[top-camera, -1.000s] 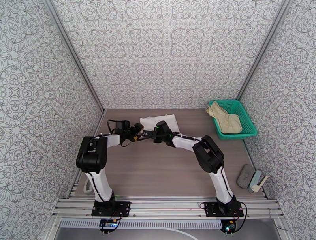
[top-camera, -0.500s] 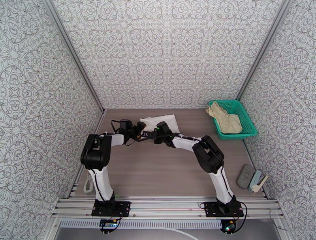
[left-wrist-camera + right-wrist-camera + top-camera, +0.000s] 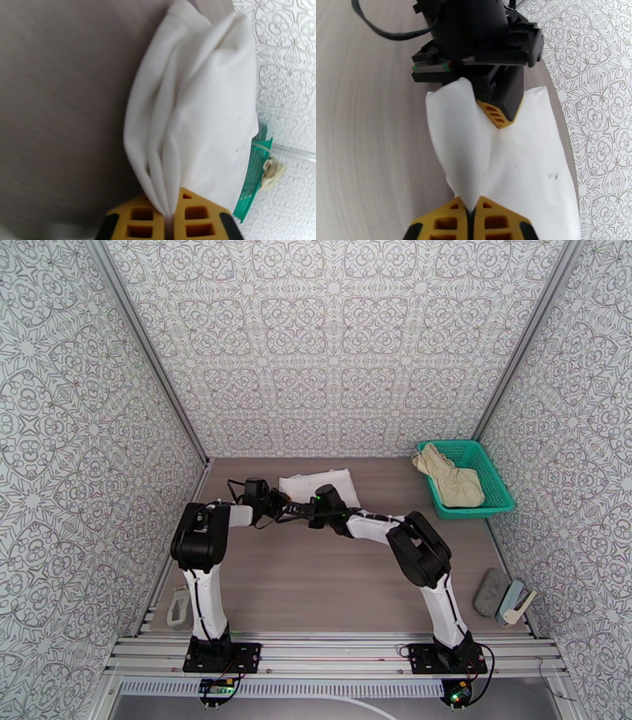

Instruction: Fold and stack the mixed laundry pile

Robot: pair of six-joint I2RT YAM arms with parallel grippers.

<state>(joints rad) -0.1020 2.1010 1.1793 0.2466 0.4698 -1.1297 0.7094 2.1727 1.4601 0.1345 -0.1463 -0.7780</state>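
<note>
T-shirt [image 3: 328, 481], lying upper mid-frame on the table [image 3: 316, 587], is pinched by the left gripper [image 3: 170, 215] and right gripper [image 3: 472, 209], both clamped on one edge, seemingly mid-fold; next, carry that edge across evenly.

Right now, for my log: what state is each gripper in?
Left gripper: closed on the T-shirt.
Right gripper: closed on the T-shirt.
</note>
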